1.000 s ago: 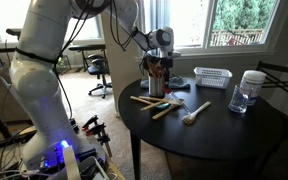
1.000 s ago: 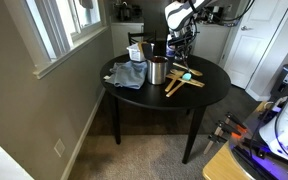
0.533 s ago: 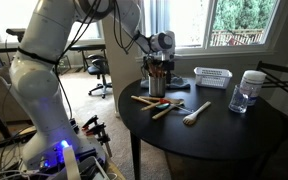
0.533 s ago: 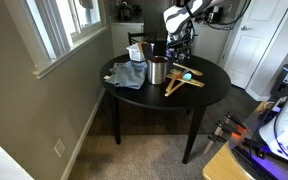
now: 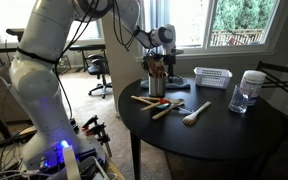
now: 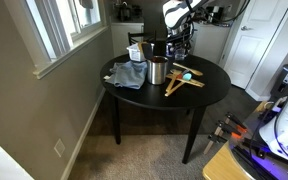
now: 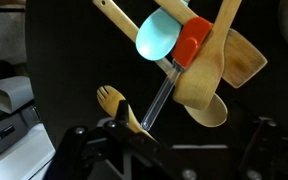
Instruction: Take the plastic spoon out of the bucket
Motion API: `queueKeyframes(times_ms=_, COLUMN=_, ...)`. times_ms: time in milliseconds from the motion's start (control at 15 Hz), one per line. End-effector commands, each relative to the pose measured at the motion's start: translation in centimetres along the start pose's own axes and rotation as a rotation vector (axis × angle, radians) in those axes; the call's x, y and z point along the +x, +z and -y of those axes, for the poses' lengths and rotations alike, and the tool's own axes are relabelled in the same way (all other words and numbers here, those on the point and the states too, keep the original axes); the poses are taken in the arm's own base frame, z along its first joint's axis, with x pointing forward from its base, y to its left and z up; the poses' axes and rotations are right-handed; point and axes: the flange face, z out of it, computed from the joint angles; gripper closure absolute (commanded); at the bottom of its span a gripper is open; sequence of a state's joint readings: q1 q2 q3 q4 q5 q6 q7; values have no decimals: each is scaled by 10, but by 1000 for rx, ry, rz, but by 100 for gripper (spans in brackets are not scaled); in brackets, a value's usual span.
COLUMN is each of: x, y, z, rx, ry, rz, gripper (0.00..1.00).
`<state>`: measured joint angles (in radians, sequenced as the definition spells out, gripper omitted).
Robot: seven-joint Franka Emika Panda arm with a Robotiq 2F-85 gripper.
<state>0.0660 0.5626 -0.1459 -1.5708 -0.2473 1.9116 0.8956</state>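
The teal plastic spoon (image 7: 159,35) lies on the black round table (image 7: 74,60), outside the bucket, among wooden utensils; in an exterior view the plastic spoon (image 6: 187,73) rests just beside them. The shiny metal bucket (image 5: 156,85) (image 6: 157,70) stands upright near the table's edge with utensil handles sticking out of it. My gripper (image 7: 171,130) hangs open above the spoon and the wooden pieces, holding nothing. In both exterior views the gripper (image 5: 160,57) (image 6: 180,47) is a little above the table, next to the bucket.
Wooden spoons (image 7: 206,95), a wooden fork (image 7: 112,100) and a red spatula (image 7: 192,42) with a clear handle lie under the gripper. A white slotted basket (image 5: 212,77) and a clear lidded jar (image 5: 248,91) stand farther off. A grey cloth (image 6: 127,75) lies by the bucket.
The jaws have gone from shut to wide open, and the hand has lifted slightly beside the bucket. The red spatula has gone from the gripper down onto the utensils on the table.
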Motion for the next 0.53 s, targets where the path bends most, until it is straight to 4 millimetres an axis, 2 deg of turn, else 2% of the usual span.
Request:
queueKeyframes(times_ms=0, x=-3, y=-27, z=-12, rx=28, ry=-45, rz=8, gripper=0)
queueKeyframes(times_ms=200, x=-5, y=-39, z=-14, rx=56, ry=-82, rz=25, gripper=0)
queueKeyframes(times_ms=267, x=-1, y=-29, z=-5, rx=36, ry=-37, rz=-11, gripper=0)
queueKeyframes(times_ms=467, x=-1, y=-30, z=-5, rx=37, ry=-41, rz=-12, gripper=0)
